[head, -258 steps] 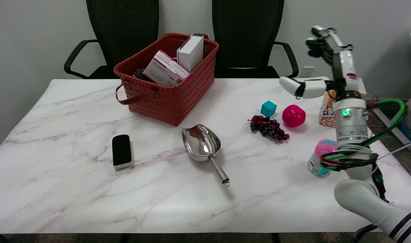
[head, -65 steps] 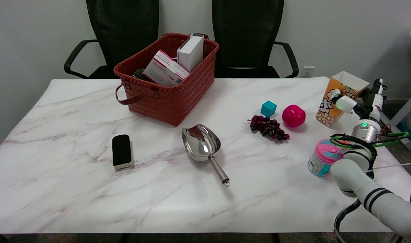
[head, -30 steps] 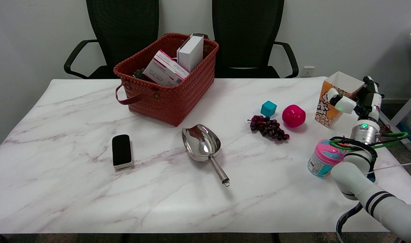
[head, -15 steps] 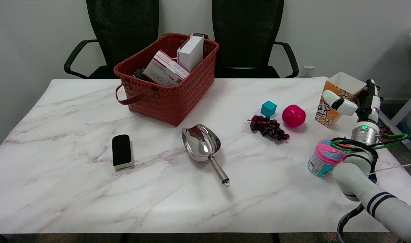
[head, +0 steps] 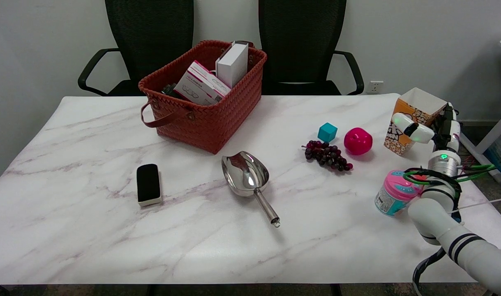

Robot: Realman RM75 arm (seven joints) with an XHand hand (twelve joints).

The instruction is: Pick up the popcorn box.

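The popcorn box (head: 405, 116), orange and white with an open top, stands near the table's far right edge and leans a little. My right hand (head: 433, 129) is open around it from the right side. The white thumb (head: 412, 132) lies across the box's front face, and the black fingers (head: 445, 118) reach around its right wall and rear. The hand hides the box's lower right part. I cannot tell whether the base touches the table.
Left of the box lie a pink ball (head: 358, 141), a teal cube (head: 327, 132) and dark grapes (head: 327, 156). A pink-lidded tub (head: 394, 194) stands beside my forearm. Farther left are a metal scoop (head: 246, 174), a black eraser (head: 148, 183) and a red basket (head: 205, 119).
The hand came down from high above and reached around the popcorn box, which tipped and shifted slightly. Over the last half second the thumb slid a little lower.
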